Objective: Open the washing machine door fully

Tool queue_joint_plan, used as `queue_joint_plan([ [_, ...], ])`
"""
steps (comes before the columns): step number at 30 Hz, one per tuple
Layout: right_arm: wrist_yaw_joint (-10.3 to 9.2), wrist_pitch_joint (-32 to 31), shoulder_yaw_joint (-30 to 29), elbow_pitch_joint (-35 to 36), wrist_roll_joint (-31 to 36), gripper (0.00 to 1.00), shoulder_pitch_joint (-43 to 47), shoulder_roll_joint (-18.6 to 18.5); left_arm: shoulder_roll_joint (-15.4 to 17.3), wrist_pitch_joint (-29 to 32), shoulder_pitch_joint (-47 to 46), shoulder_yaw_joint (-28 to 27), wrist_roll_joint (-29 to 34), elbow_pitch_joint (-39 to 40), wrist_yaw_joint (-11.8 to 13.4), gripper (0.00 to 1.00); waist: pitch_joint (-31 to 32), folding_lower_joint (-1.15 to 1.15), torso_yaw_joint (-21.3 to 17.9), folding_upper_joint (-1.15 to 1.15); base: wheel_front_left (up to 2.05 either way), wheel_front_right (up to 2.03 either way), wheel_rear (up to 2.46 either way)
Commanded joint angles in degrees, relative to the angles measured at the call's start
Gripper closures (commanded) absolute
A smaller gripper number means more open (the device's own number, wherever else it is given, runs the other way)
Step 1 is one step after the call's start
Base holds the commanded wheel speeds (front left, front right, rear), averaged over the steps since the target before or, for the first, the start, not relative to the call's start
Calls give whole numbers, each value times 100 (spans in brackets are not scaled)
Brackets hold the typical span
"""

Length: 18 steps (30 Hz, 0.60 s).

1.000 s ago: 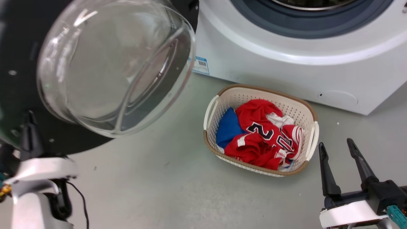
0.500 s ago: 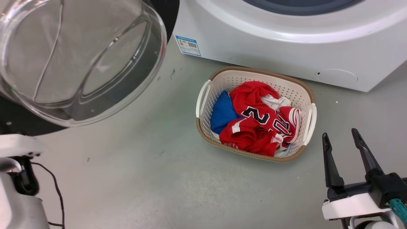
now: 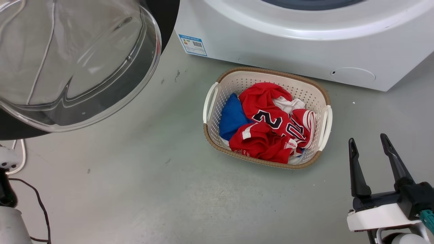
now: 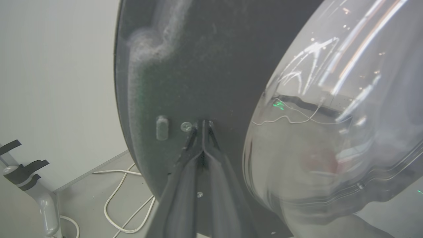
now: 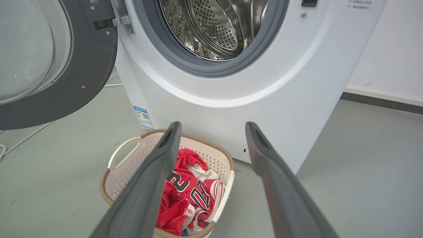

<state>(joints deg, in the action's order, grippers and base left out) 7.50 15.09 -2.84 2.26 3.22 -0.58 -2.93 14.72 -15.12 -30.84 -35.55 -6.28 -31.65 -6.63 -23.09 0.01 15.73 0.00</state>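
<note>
The washing machine door [image 3: 67, 61], a black disc with a clear domed glass bowl, hangs swung out at the head view's upper left. In the right wrist view the door [image 5: 89, 66] stands away from the steel drum [image 5: 214, 26] on its metal hinge [image 5: 115, 21]. My left gripper [image 4: 203, 124] is shut, its tips touching the door's black inner face [image 4: 185, 66] beside a screw, left of the glass bowl [image 4: 330, 132]. My right gripper [image 3: 367, 138] is open over the floor at the lower right, holding nothing, its fingers [image 5: 158, 172] to the right of the basket.
A cream laundry basket [image 3: 325, 118] with a red jersey [image 3: 271, 128] and blue cloth sits on the grey floor before the white machine [image 3: 271, 44]. A round service flap [image 3: 352, 74] is low on its front. White cables [image 4: 119, 185] lie on the floor behind the door.
The head camera has shifted. The door has swung further away from the machine's front, and my left gripper's fingers have passed out of the head view at the left. The right gripper has moved a little.
</note>
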Motion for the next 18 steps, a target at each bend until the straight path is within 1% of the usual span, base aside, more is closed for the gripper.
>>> queue_joint_plan([
  [1, -2, 10, 7, 3, 29, 0, 26, 10, 80, -5, -74, -19, 13, -15, -17, 100, 41, -1, 2, 0, 0, 0, 0],
  [6, -2, 10, 55, -25, -51, 0, 46, 11, 117, -10, 21, 100, 105, -58, -59, 100, 219, -1, -5, 0, 0, 0, 0],
  [11, -2, 10, 129, -90, -206, 0, 116, 11, 46, -10, 290, 251, 142, -37, -69, 100, 503, -1, -49, 0, 0, 0, 0],
  [18, -2, 10, 197, -169, -443, 0, 203, 11, -36, -10, 823, 528, 80, 488, -75, 100, 950, -1, -177, 0, 0, 0, 0],
])
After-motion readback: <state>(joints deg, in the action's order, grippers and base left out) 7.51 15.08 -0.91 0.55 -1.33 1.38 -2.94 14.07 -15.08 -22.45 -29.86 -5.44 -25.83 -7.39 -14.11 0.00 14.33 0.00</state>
